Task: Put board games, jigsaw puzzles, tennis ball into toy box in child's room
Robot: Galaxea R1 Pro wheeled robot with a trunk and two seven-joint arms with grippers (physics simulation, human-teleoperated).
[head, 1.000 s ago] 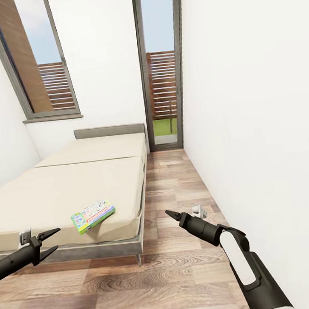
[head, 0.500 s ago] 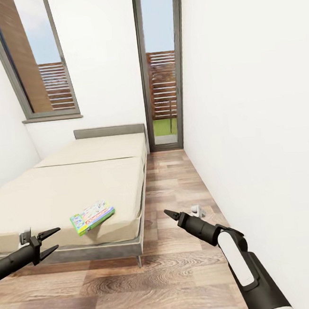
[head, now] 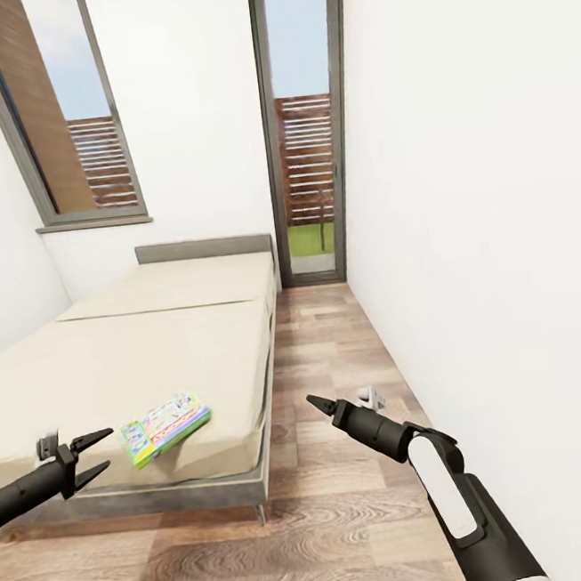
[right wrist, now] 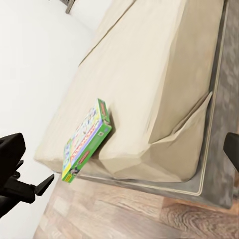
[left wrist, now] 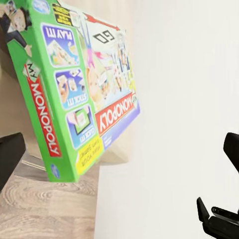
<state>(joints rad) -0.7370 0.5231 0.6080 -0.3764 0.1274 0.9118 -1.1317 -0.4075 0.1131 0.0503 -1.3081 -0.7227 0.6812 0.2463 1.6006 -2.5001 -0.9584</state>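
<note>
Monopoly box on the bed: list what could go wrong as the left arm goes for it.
1. The Monopoly box lies close to the near edge of the bed; a nudge from the open left gripper could push it off onto the floor.
2. The mattress corner sags beside the box, so it may tilt or slide when touched.
3. The box is wide and flat, so the open jaws may only catch an edge.

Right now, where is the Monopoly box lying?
In the head view, the Monopoly box lies on the bed near its foot corner, just beside the open left tool.
</note>
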